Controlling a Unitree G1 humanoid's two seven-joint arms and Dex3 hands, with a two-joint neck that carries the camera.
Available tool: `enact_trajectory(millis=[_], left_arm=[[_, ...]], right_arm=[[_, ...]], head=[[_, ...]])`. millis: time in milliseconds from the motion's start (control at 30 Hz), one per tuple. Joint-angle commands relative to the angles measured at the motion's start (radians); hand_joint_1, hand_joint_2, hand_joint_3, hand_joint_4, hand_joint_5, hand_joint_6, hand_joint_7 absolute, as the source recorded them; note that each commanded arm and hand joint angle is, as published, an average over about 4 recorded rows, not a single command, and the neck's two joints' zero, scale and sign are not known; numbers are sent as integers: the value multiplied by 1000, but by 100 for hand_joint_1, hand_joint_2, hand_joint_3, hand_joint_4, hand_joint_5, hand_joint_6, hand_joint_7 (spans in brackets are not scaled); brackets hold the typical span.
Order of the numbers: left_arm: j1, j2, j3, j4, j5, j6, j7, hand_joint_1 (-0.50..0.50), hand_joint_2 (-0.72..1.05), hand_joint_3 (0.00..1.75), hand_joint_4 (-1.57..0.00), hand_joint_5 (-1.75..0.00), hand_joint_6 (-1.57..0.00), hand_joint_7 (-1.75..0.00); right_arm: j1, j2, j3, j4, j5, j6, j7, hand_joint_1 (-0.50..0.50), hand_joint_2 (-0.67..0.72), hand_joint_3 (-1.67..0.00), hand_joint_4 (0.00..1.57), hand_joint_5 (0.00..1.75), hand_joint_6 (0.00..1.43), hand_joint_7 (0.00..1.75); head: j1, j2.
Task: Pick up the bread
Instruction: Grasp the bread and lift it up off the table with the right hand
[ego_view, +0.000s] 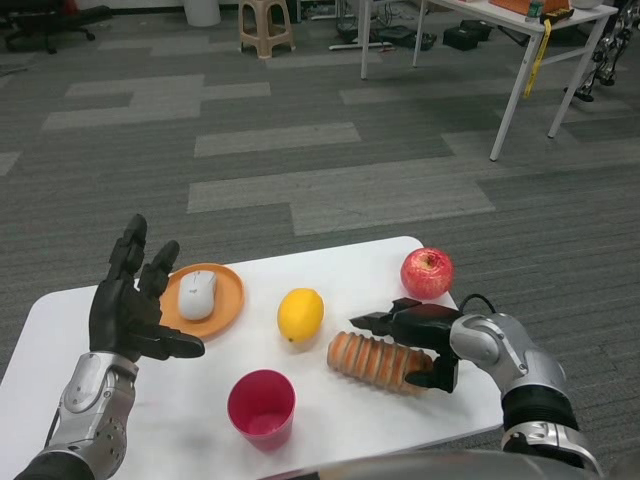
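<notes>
From the head view, the ridged, golden-brown bread loaf (375, 361) lies on the white table (60, 310), right of the yellow lemon (300, 314) and below the red apple (427, 273). The black right hand (420, 340) wraps its fingers over the loaf's right end. The black left hand (132, 305) hovers with fingers spread beside the orange plate (232, 295) carrying a white computer mouse (197, 294). A pink plastic cup (262, 408) stands in front.
</notes>
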Motion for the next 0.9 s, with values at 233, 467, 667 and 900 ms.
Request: enact_trajectory(millis=[233,467,667,900], left_arm=[[-11,-2,-1,0,-11,0,-3,50,-28,9,0,-41,0,0],[-5,-3,2,-1,-11,0,-3,50,-28,7,0,-41,0,0],[8,-6,12,-5,-9,-3,-3,50,-28,9,0,-41,0,0],[9,-4,10,-5,-11,-3,-3,50,-28,9,0,-41,0,0]], right_arm=[[2,-78,16,67,-86,63,84,-43,-22,-151,0,87,0,0],[-19,-53,40,10,7,61,121,-42,-30,-151,0,87,0,0],[45,16,37,-138,68,77,167,-42,-35,-151,0,87,0,0],[136,77,42,-241,67,92,177,-42,-35,-151,0,82,0,0]], head=[[-6,4],[14,4],[12,6],[6,9]])
